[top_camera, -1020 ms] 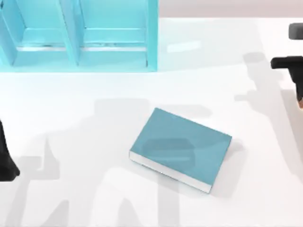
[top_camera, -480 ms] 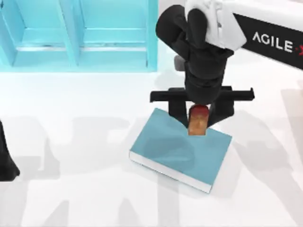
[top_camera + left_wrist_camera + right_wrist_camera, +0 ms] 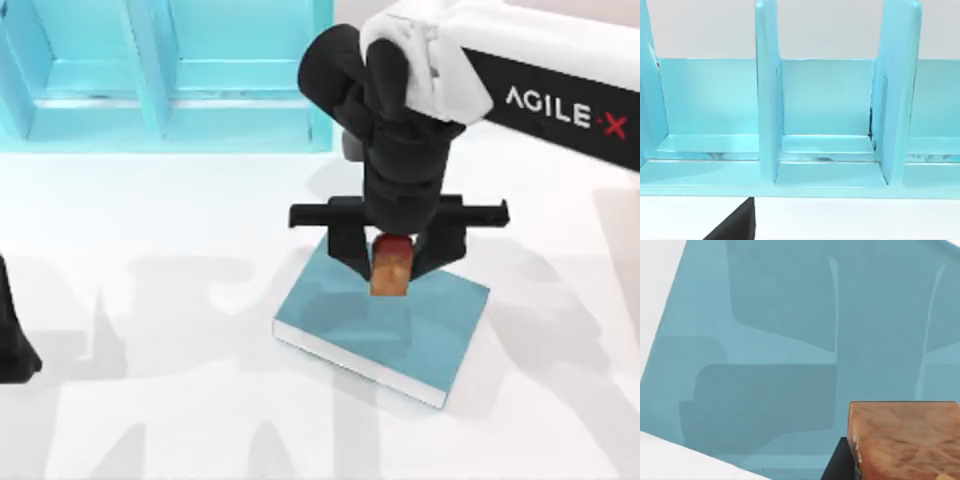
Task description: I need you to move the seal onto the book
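The teal-blue book [image 3: 425,325] lies flat at the table's middle, white page edges along its near side. Above its far-left part hangs the orange-brown seal [image 3: 392,268] with a reddish top, held upright between the black fingers of my right gripper [image 3: 393,262], which is shut on it. The right wrist view looks down on the book's cover [image 3: 780,340] with the seal's brown base [image 3: 902,437] at the corner; whether the seal touches the cover I cannot tell. My left arm [image 3: 15,340] stays parked at the table's left edge.
A large teal shelf unit [image 3: 160,75] with upright dividers stands at the back left; its compartments [image 3: 825,115] face the left wrist camera. White tabletop surrounds the book on all sides.
My right arm came in from the right edge carrying the seal, reached over the book's far edge, then shifted left and lower over the cover. The left arm has not moved.
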